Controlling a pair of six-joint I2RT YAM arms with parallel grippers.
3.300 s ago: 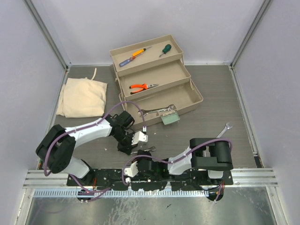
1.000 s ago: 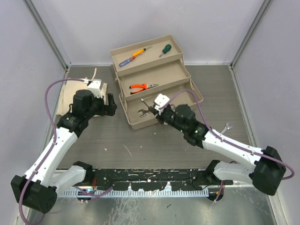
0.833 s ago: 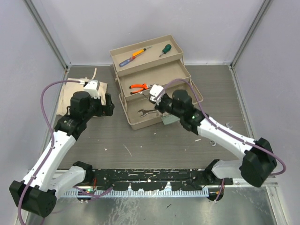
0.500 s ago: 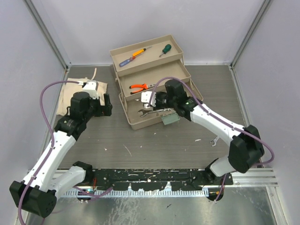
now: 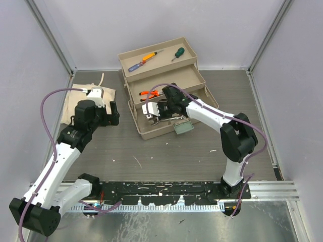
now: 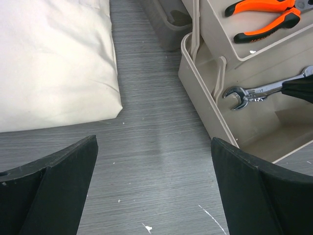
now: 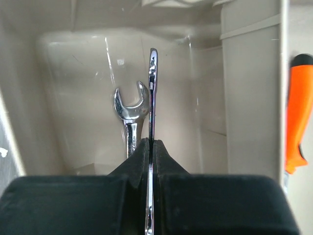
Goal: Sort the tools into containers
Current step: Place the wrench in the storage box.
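The tan toolbox stands open with three stepped trays. A blue-red screwdriver (image 5: 141,61) and a green screwdriver (image 5: 177,53) lie in the top tray (image 5: 161,64). Orange pliers (image 5: 150,93) lie in the middle tray (image 5: 184,80). My right gripper (image 5: 150,117) reaches into the left end of the bottom tray (image 5: 204,108), shut on a silver wrench (image 7: 152,83) held on edge. A second wrench (image 7: 129,105) lies flat on that tray's floor just in front of it. My left gripper (image 6: 154,191) hangs open over bare table left of the toolbox, nothing between its fingers.
A cream cloth bag (image 5: 88,103) lies at the left, close behind my left gripper. A pale green latch (image 5: 182,128) hangs off the toolbox's front edge. Grey walls with metal rails close in the table on three sides.
My right arm has moved forward to the toolbox, carrying its wrench into the bottom tray's left end. The left arm has risen and its gripper has opened.
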